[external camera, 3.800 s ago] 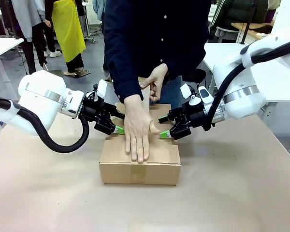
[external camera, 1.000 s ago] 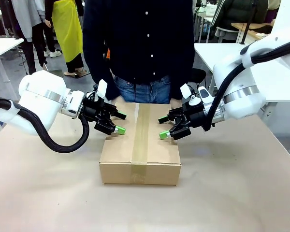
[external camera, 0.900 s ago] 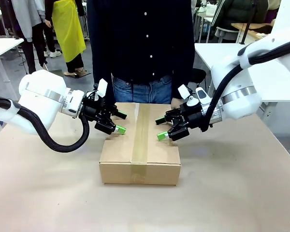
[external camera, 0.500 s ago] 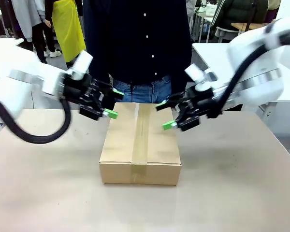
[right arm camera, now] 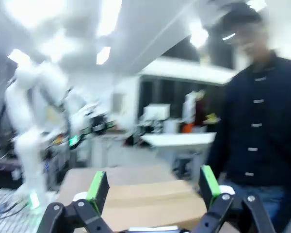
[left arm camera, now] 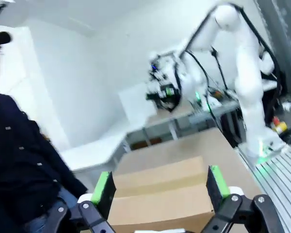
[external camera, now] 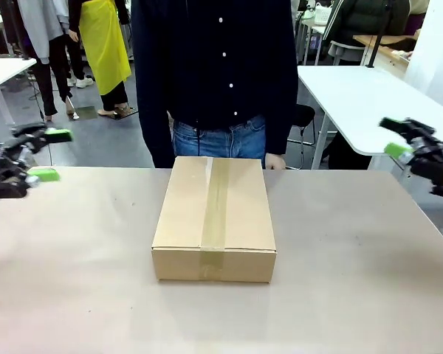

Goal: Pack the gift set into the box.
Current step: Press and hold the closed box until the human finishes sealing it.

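The box (external camera: pixel 214 214) lies in the middle of the table with its flaps closed and a strip of tape along the top seam. The gift set is hidden. My left gripper (external camera: pixel 50 155) hangs open at the far left edge, well away from the box and holding nothing. My right gripper (external camera: pixel 396 139) is open at the far right edge, equally far from it. The left wrist view looks past the open left gripper (left arm camera: pixel 160 184) to the box (left arm camera: pixel 165 194). In the right wrist view, the open right gripper (right arm camera: pixel 153 182) frames the box (right arm camera: pixel 150 204).
A person in a dark shirt (external camera: pixel 214 66) stands at the far side of the table, directly behind the box, one hand (external camera: pixel 275 161) at the table edge. White tables (external camera: pixel 362 96) stand behind on the right. Bare tabletop (external camera: pixel 340 295) surrounds the box.
Both grippers were hovering over the box's top near its sides; they have now pulled far back to the left and right edges. The person's hand left the box top earlier.
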Controlling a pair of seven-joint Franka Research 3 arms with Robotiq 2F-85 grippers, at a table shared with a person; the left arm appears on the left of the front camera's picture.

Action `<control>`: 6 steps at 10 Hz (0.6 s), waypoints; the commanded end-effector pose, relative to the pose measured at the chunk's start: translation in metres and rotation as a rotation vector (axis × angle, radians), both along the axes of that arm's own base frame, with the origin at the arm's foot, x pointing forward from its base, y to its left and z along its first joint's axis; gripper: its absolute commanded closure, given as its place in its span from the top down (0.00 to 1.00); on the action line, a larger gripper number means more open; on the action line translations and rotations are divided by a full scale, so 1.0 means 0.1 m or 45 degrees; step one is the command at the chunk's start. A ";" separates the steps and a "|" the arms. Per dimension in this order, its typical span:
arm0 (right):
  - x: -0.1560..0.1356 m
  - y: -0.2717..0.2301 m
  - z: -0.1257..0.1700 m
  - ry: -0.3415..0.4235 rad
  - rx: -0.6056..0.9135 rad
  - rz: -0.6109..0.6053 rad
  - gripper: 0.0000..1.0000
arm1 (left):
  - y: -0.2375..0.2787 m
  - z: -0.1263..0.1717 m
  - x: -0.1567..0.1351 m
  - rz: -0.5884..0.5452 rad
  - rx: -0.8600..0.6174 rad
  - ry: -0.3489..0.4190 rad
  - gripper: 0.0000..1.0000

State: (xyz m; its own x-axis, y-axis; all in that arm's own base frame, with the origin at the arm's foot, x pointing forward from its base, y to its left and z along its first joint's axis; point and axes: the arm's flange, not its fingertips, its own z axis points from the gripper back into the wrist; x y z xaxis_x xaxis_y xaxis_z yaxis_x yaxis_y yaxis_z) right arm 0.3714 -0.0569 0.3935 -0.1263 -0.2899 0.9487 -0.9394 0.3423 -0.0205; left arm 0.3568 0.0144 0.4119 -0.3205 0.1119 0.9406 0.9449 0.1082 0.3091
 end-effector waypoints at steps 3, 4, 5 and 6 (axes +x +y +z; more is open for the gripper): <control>-0.07 0.39 0.15 -0.016 -0.112 0.172 1.00 | -0.29 0.05 -0.01 -0.047 0.100 -0.040 1.00; -0.07 0.39 0.15 -0.016 -0.112 0.172 1.00 | -0.29 0.05 -0.01 -0.047 0.100 -0.040 1.00; -0.07 0.39 0.15 -0.016 -0.112 0.172 1.00 | -0.29 0.05 -0.01 -0.047 0.100 -0.040 1.00; -0.07 0.39 0.15 -0.016 -0.112 0.172 1.00 | -0.29 0.05 -0.01 -0.047 0.100 -0.040 1.00</control>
State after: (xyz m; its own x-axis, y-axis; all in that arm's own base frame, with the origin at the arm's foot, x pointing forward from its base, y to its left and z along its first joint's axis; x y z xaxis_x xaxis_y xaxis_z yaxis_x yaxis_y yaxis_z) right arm 0.3682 -0.0133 0.4064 -0.1219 -0.2320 0.9650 -0.9767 0.2013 -0.0750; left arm 0.3603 -0.0156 0.4188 -0.3259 0.0489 0.9441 0.9453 0.0344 0.3245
